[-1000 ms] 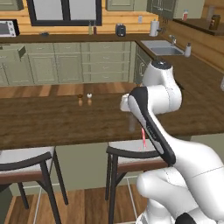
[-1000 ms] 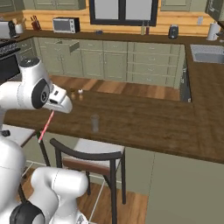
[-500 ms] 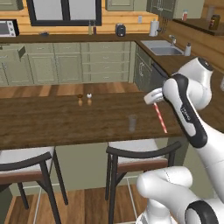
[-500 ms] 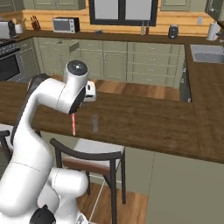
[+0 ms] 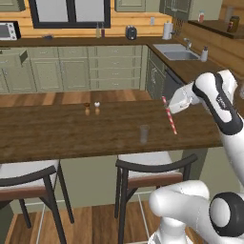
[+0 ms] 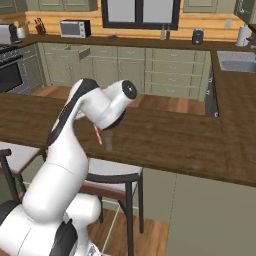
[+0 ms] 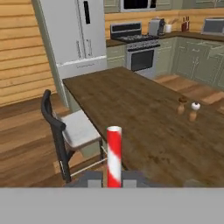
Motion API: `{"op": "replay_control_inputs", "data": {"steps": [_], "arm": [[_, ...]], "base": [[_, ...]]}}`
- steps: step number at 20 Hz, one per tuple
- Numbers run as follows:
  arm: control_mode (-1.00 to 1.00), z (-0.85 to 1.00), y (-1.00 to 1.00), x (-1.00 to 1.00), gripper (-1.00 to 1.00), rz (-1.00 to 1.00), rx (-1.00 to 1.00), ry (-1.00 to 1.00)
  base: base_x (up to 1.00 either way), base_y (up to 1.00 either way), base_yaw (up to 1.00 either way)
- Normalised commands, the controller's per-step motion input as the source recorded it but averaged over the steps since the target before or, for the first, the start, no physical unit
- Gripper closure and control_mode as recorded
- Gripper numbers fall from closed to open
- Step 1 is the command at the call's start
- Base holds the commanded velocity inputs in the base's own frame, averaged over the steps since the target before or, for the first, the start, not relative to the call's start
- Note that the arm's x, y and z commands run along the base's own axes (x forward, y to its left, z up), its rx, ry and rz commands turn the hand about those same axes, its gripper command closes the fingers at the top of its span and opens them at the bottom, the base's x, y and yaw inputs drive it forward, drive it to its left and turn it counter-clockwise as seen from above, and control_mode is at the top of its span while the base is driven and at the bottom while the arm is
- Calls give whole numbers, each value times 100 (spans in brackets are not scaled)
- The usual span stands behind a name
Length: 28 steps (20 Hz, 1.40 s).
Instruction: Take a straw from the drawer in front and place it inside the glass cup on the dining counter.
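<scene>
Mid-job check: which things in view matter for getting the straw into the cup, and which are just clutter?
Part of the job:
straw, held in the tool
glass cup
dining counter

Just lying about:
two shakers
stools
microwave
sink

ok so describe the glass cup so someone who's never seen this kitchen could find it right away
Find the long dark-brown dining counter with stools along its near side. The glass cup stands near its front edge, above the right-hand stool, with the held straw hanging just to its right. It is a clear, almost see-through tumbler, unlike the two small opaque shakers farther back on the counter.
</scene>
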Motion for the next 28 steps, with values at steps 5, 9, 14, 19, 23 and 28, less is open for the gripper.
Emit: {"op": "replay_control_inputs", "data": {"steps": [5, 9, 14, 19, 23, 28], "arm": [[-100, 0, 15, 36, 100, 20, 19, -6], [-100, 0, 3, 49, 100, 10, 25, 0], [-100, -12, 0, 68, 100, 7, 11, 0], [-100, -35, 0, 59, 100, 6, 0, 0], [-100, -31, 0, 50, 100, 5, 0, -1], [-100, -24, 0, 52, 100, 4, 0, 0]], "base": [[0, 0, 0], [0, 0, 0], [0, 0, 0], [0, 0, 0], [0, 0, 0], [0, 0, 0]]}}
